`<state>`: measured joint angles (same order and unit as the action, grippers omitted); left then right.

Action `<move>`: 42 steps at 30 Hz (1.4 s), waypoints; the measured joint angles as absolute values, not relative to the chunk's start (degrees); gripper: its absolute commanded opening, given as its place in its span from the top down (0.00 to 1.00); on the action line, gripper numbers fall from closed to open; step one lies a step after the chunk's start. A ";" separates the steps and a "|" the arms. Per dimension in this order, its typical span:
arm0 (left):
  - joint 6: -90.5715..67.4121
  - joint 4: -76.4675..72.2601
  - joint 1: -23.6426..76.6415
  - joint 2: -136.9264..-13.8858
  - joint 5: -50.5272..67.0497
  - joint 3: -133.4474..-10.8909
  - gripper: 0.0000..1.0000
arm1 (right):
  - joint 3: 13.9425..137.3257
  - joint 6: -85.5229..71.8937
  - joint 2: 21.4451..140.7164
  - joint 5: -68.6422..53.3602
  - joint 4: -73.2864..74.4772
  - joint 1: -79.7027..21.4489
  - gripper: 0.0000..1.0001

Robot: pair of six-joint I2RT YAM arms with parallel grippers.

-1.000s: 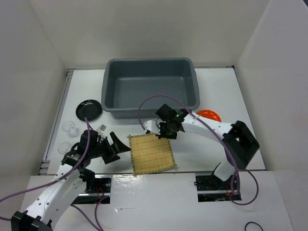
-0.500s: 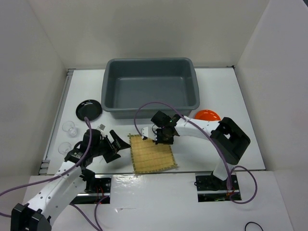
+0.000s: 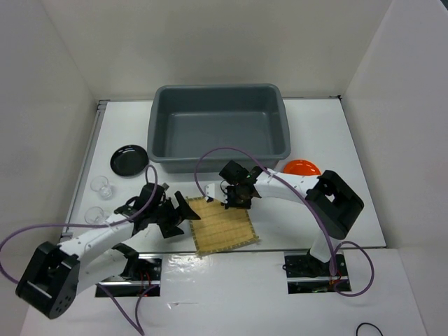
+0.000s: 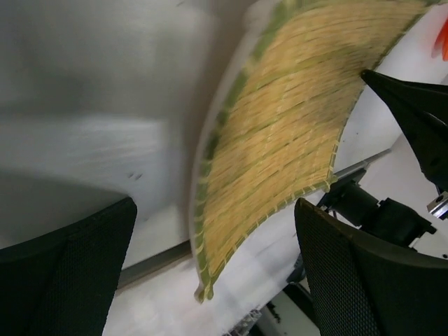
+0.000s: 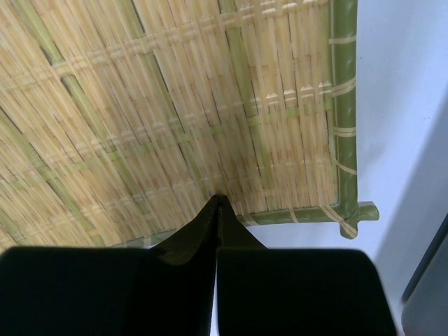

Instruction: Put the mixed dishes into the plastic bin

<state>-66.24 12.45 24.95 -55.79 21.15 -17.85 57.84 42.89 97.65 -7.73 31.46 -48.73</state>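
place: robotics lab test cell | walls: plain white panel walls (image 3: 210, 42) box in a white tabletop (image 3: 329, 133) at 9, 12 and 3 o'clock | rig: left arm (image 3: 91, 241) and right arm (image 3: 297, 185) bolted at 6 o'clock, purple cables (image 3: 217, 148) looping loose

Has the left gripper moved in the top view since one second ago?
Yes. The open left gripper has shifted right, closer to the left edge of the square tan woven bamboo mat.

One grey bin (image 3: 158, 133), one woven mat (image 3: 222, 227), one orange plate (image 3: 302, 166), one black plate (image 3: 129, 159) and two glass cups (image 3: 102, 186) (image 3: 93, 215) share the worktop (image 3: 322, 133).
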 measured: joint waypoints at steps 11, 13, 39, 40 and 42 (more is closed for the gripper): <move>-68.14 -6.48 32.14 -64.16 20.47 -17.02 0.15 | 57.91 42.85 97.86 -7.94 30.74 -48.71 1.00; -68.60 -9.02 33.21 -66.50 20.27 -16.82 0.23 | 58.11 42.78 98.08 -7.94 30.81 -48.71 1.00; -66.22 12.10 38.94 -50.98 24.53 -34.83 1.00 | 58.48 32.32 60.16 -15.84 39.40 -29.39 1.00; -66.19 14.22 38.76 -49.87 24.99 -36.34 1.00 | 58.39 30.79 54.65 -14.31 38.83 -29.39 1.00; -65.98 17.69 37.39 -49.69 27.57 -41.65 1.00 | 57.30 27.92 45.82 -10.46 36.58 -29.43 0.98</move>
<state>-65.98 17.69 37.39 -49.69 27.57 -41.65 57.30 27.92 45.82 -10.46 36.58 -29.43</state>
